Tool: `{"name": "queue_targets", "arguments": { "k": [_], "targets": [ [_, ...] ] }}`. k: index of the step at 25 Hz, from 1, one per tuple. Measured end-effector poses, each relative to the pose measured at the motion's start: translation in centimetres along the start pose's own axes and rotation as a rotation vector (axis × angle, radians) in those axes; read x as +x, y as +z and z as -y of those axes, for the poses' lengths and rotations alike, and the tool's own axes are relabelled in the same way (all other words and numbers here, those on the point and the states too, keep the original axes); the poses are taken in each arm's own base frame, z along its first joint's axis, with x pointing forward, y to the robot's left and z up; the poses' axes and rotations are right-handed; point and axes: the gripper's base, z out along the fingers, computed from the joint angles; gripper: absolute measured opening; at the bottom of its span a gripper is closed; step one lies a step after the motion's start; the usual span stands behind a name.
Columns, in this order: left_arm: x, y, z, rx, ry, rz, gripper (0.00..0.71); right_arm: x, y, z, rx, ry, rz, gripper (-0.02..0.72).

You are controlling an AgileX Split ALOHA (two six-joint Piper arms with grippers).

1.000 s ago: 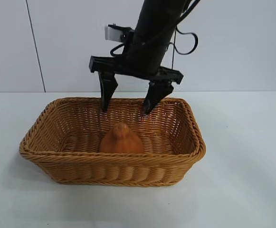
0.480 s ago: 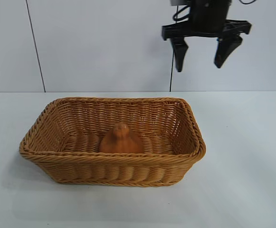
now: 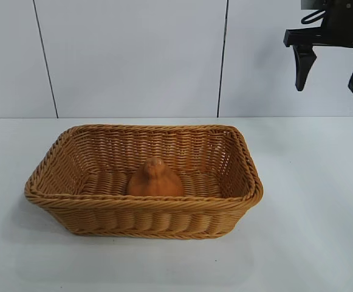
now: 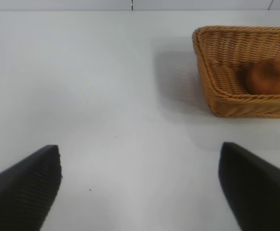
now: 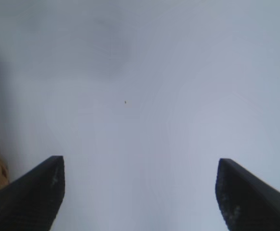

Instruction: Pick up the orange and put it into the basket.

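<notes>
1. Inside the basket (image 3: 246, 167), near the middle of its woven floor, we see the orange (image 3: 155, 178) sitting upright with its knob on top and nothing touching it.
2. A second ago the right gripper (image 3: 332, 74) hung just over the basket's far rim with the orange below it; half a second ago it was already up and off to the right; now it is high at the right edge of the exterior view, well apart from the basket.
3. We judge from this that the placing is done: the orange has not shifted across the three exterior pictures, and the arm is pulling away rather than reaching in.
4. The right gripper's jaws stand wide apart and point down; in its wrist view only bare counter (image 5: 140, 96) lies between them, with a sliver of basket at the edge. It holds nothing.
5. The left gripper (image 4: 140, 185) is parked high over the counter, wide apart too and empty, with the basket and orange well beyond it.
</notes>
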Motion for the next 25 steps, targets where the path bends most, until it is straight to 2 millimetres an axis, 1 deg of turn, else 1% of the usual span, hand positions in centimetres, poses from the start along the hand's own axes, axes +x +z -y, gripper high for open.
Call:
{"name": "queue_targets", "arguments": {
  "k": [3, 4, 6, 9, 10, 13, 14, 16, 17, 20, 22, 25],
  "targets": [
    [0.0, 0.0, 0.0, 0.000, 0.000, 0.001, 0.634, 3.2, -0.7, 0.2, 0.001, -0.014, -0.056, 0.588],
    [0.0, 0.0, 0.0, 0.000, 0.000, 0.001, 0.634, 4.3, -1.3, 0.3, -0.001, -0.015, -0.064, 0.588],
    [0.0, 0.0, 0.0, 0.000, 0.000, 0.001, 0.634, 7.0, -1.9, 0.5, -0.007, -0.020, -0.100, 0.588],
    [0.0, 0.0, 0.0, 0.000, 0.000, 0.001, 0.634, 11.3, -3.8, 0.8, -0.008, -0.023, -0.114, 0.588],
    [0.0, 0.0, 0.0, 0.000, 0.000, 0.001, 0.634, 12.8, -4.0, 0.9, -0.008, -0.024, -0.125, 0.588],
    [0.0, 0.0, 0.0, 0.000, 0.000, 0.001, 0.634, 17.1, -5.7, 1.3, -0.010, -0.026, -0.103, 0.588],
    [0.0, 0.0, 0.0, 0.000, 0.000, 0.001, 0.634, 18.5, -5.9, 1.4, -0.010, -0.027, -0.101, 0.588],
    [0.0, 0.0, 0.0, 0.000, 0.000, 0.001, 0.634, 21.2, -7.0, 1.7, -0.012, -0.034, -0.063, 0.588],
    [0.0, 0.0, 0.0, 0.000, 0.000, 0.001, 0.634, 22.5, -7.1, 1.8, -0.013, -0.041, -0.055, 0.588],
    [0.0, 0.0, 0.0, 0.000, 0.000, 0.001, 0.634, 26.0, -8.3, 2.1, -0.020, -0.063, 0.071, 0.588],
    [0.0, 0.0, 0.0, 0.000, 0.000, 0.001, 0.634, 27.9, -8.7, 2.2, -0.024, -0.068, 0.175, 0.588],
    [0.0, 0.0, 0.0, 0.000, 0.000, 0.001, 0.634, 30.7, -8.5, 2.4, -0.030, -0.066, 0.329, 0.588]
  ]
}}
